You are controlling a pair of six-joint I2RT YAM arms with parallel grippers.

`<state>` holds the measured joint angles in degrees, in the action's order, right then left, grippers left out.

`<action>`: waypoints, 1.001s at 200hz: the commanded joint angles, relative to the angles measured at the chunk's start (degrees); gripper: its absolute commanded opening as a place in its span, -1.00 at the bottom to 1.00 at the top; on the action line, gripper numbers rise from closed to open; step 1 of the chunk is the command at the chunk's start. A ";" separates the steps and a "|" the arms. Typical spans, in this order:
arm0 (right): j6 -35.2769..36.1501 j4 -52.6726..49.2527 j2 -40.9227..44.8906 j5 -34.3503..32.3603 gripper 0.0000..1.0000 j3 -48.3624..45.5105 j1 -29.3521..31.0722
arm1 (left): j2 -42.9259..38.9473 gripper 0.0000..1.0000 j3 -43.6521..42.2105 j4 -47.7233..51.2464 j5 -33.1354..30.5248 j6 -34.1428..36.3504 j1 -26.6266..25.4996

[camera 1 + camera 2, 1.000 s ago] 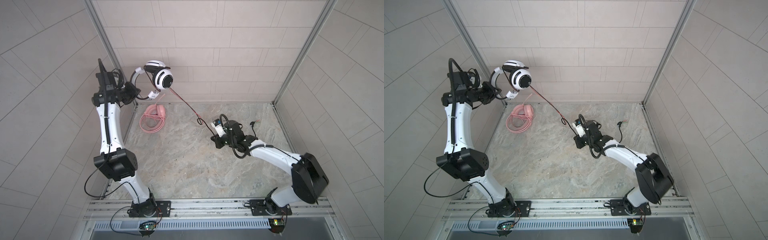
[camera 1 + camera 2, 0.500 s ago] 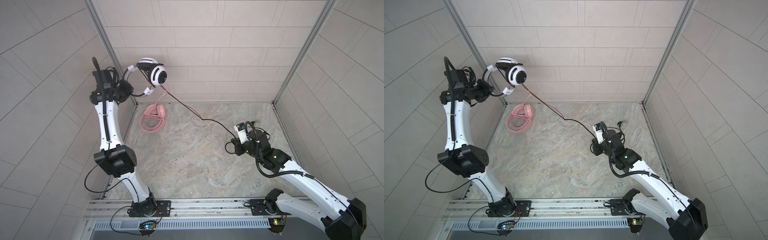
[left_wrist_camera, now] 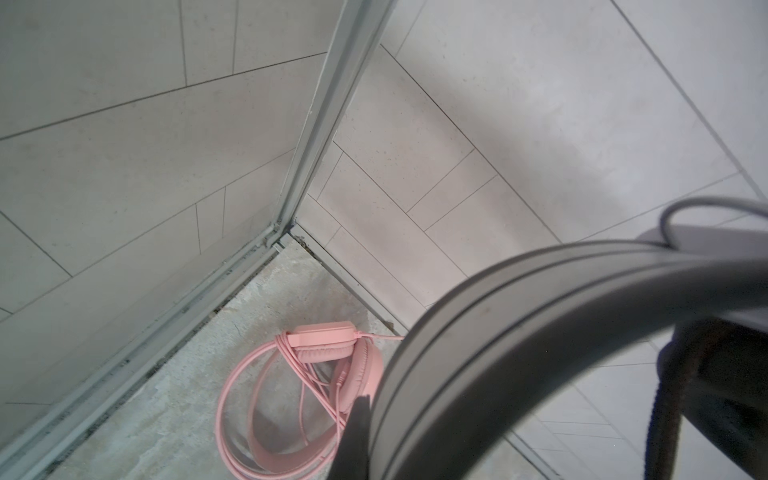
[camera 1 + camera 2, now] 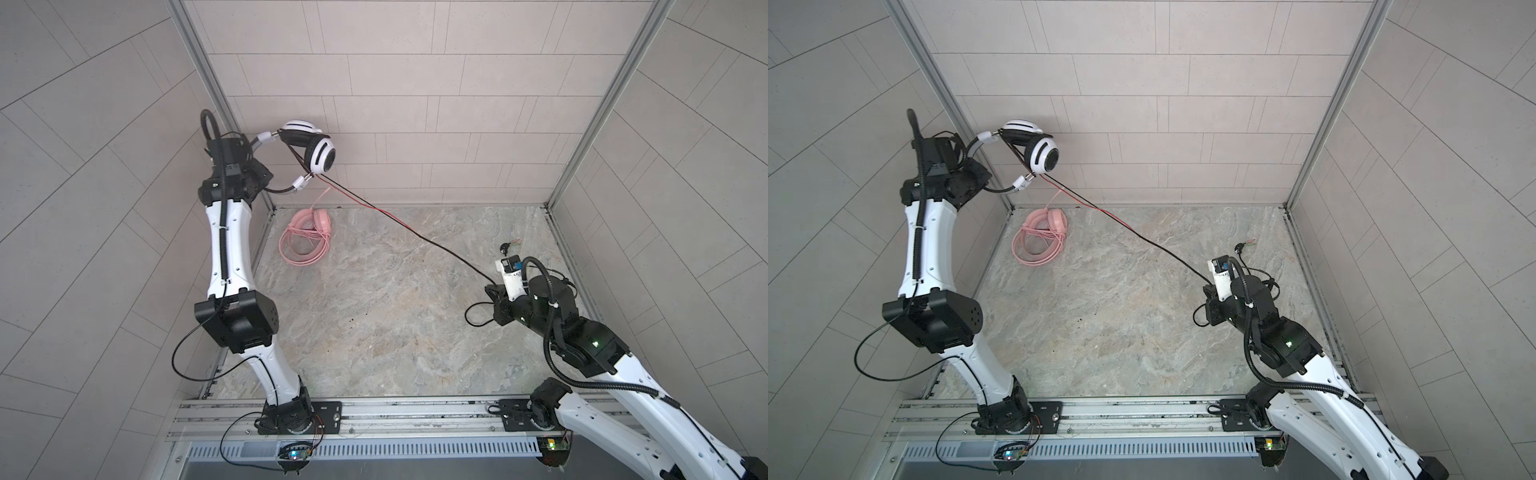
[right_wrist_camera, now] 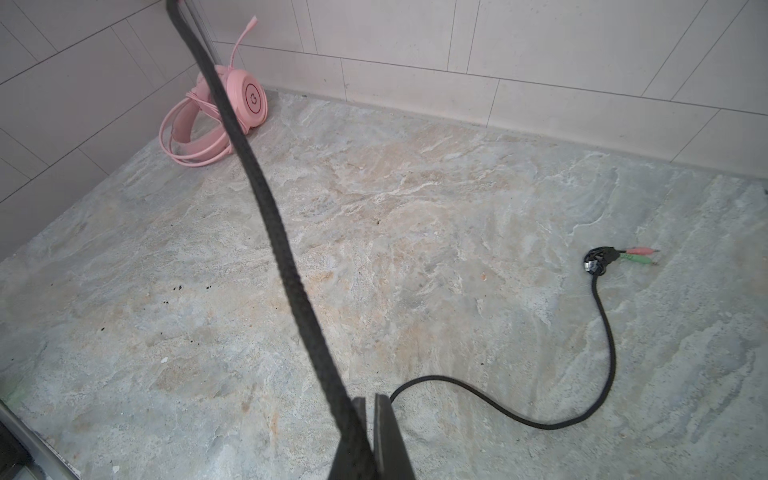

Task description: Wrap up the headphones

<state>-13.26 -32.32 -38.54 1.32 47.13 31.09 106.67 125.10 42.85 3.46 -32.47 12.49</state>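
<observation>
Right gripper (image 5: 371, 401) now sits near the right edge of the worktop (image 4: 374, 332), having drawn back from the middle over the last second. The black cable (image 4: 415, 237) now runs in one long, nearly straight line. The left arm has shifted only slightly.

Findings:
- Left gripper (image 4: 258, 168) is closed on the headband of the white-and-black headset (image 4: 320, 156). It holds the headset raised above the back left corner of the worktop, close to the back wall.
- Right gripper is clamped on the black cable part-way along its length.
- Beyond that grip, the cable tail lies loose on the worktop. It curves to the plugs (image 5: 598, 259) near the back right corner.
- A dark strand crosses between the ear cups. Whether it is a first turn of cable cannot be told.
- The pink headset (image 4: 316, 218) lies in the back left corner. The pink cable (image 4: 305, 249) is gathered in loops against its band.

Assessment: the pink unit appears finished. The white-and-black unit is at an early stage, with its cable stretched out but almost none of it wound on. Winding the full run and securing the plug end are both outstanding.
</observation>
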 commanded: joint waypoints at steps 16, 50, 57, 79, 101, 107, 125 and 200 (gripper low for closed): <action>2.18 -5.18 2.39 -2.47 -1.00 5.71 -0.01 | 4.03 -1.00 5.86 -3.11 -14.44 9.05 -8.66; 3.96 -7.01 2.45 -3.63 -1.00 11.09 -0.06 | 15.55 -1.00 21.86 6.99 -19.11 16.63 -13.72; 4.41 -6.98 2.26 -3.99 -1.00 12.39 -0.08 | 17.11 -1.00 23.16 7.84 -19.50 17.62 -14.35; 5.92 -6.85 1.10 -4.66 -1.00 17.47 -0.07 | 19.30 -1.00 22.60 8.44 -19.23 18.54 -15.44; 7.22 -5.38 -0.78 -3.65 -1.00 23.32 -0.09 | 20.39 -1.00 21.13 9.09 -19.18 19.84 -16.93; 7.75 -5.00 -1.51 -3.45 -1.00 25.08 -0.11 | 20.77 -1.00 20.81 9.41 -18.87 20.21 -17.47; 9.33 -4.30 -4.44 -2.72 -1.00 30.29 -0.07 | 22.19 -1.00 20.97 11.29 -16.21 19.92 -18.56; 13.84 1.95 -17.28 -5.96 -1.00 44.92 -0.38 | 18.86 -1.00 8.44 14.02 -15.09 27.80 -27.67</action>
<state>-2.92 -33.65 -52.49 -1.50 88.82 31.07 129.82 138.87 56.07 -13.08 -8.56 -12.47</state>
